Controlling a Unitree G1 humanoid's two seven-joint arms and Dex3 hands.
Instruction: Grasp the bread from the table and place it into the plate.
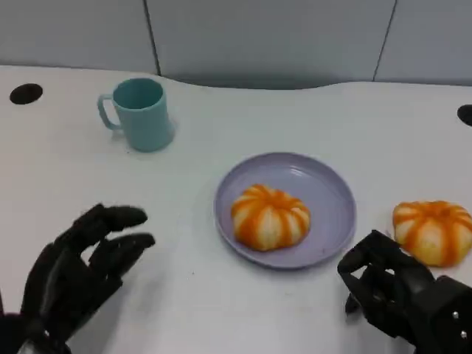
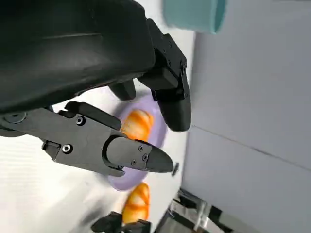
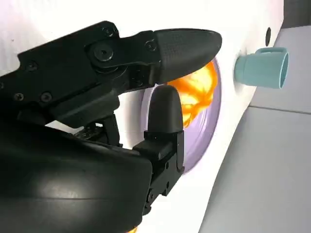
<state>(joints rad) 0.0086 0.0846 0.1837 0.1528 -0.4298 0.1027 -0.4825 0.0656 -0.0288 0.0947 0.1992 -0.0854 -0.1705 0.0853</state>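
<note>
Left hand: the left hand (image 1: 77,276) is held above the table (image 1: 184,310), fingers (image 1: 118,217) spread and loosely curved, holding nothing and touching no object.
Mug: a teal mug (image 1: 144,114) stands upright well beyond the left fingertips, handle toward the table's left edge; no writing can be made out on it.
Plate: a lilac plate (image 1: 324,192) lies between the two hands, ahead of both sets of fingertips and apart from them.
Bread on plate: one orange-striped bun (image 1: 270,216) sits inside the plate, toward its near side.
Bread on table: a second bun (image 1: 434,231) lies on the table just beyond the right fingertips, beside the plate but not touching it; whether the fingers touch it I cannot tell.
Right hand: the right hand (image 1: 394,287) has its fingers (image 1: 361,258) curled inward, narrow, with nothing in them.
Hard to see: both hands are cut off by the head view's lower edge; the left wrist view is blurred near its bottom.
</note>
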